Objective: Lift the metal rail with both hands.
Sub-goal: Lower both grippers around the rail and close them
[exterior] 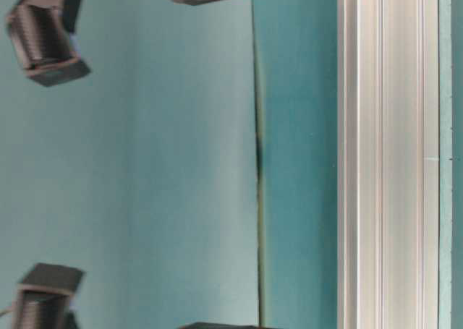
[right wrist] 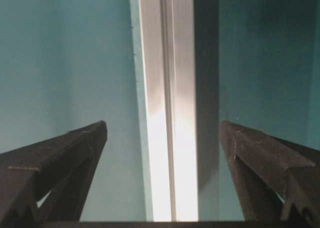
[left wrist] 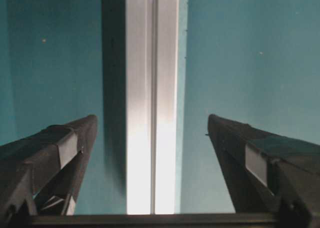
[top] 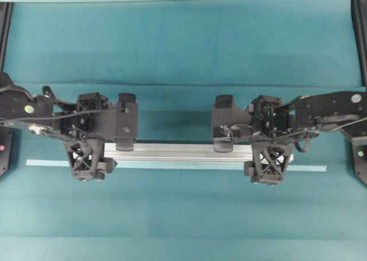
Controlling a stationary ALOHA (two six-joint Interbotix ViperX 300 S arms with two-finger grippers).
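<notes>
The metal rail (top: 178,152) is a grooved silver bar lying crosswise on the teal cloth; it also shows in the table-level view (exterior: 387,163). My left gripper (top: 89,143) hangs over its left end and my right gripper (top: 268,143) over its right end. In the left wrist view the rail (left wrist: 150,62) runs between the spread fingers of the left gripper (left wrist: 151,119), touching neither. In the right wrist view the rail (right wrist: 167,62) likewise passes down the middle of the right gripper (right wrist: 163,124). Both are open and hold nothing.
A thin pale blue-green strip (top: 309,168) lies along the rail's near side and sticks out past both ends. Black frame posts stand at the far right (top: 358,31) and far left (top: 4,26). A fold (top: 183,86) crosses the cloth behind the arms.
</notes>
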